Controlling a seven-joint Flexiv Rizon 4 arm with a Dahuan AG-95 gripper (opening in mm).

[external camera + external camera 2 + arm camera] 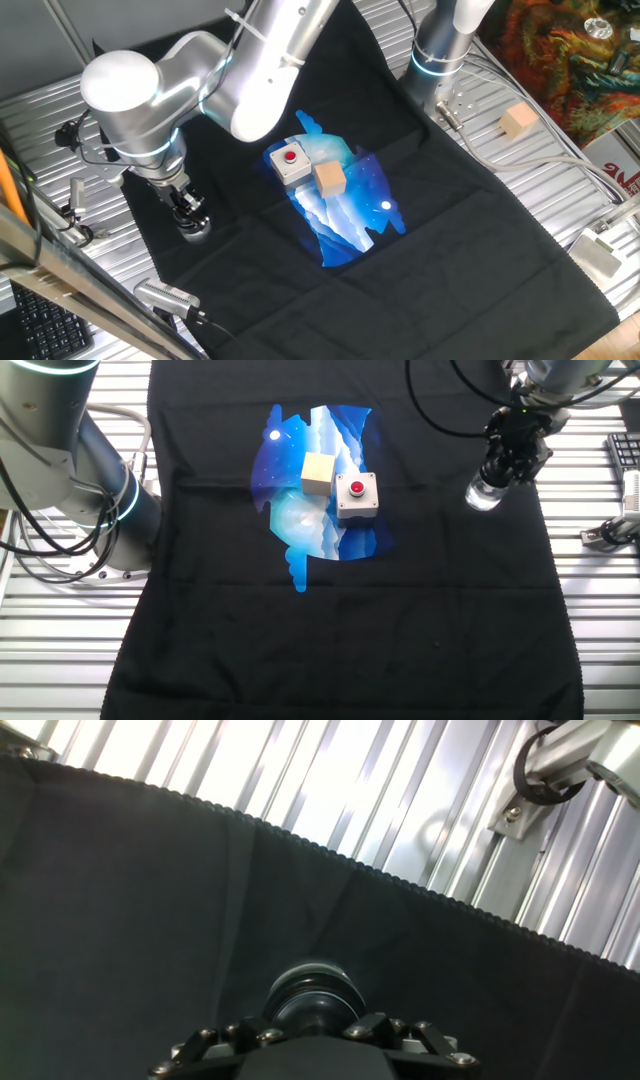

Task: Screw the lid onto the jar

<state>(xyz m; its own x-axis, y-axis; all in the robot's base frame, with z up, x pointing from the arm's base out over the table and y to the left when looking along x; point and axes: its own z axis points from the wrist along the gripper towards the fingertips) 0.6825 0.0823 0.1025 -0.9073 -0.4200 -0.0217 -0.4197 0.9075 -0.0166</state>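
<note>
Pincer (507, 460) clamped on the black lid (318, 1005), directly above the glass jar (483, 494) at the cloth's three o'clock edge, axes upright.

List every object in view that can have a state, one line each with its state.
gripper: down over the jar, closed around the lid
lid: held in the fingers, on top of the jar
jar: upright on the black cloth, under the gripper
red button box: button up, untouched
wooden cube: resting beside the box
</note>
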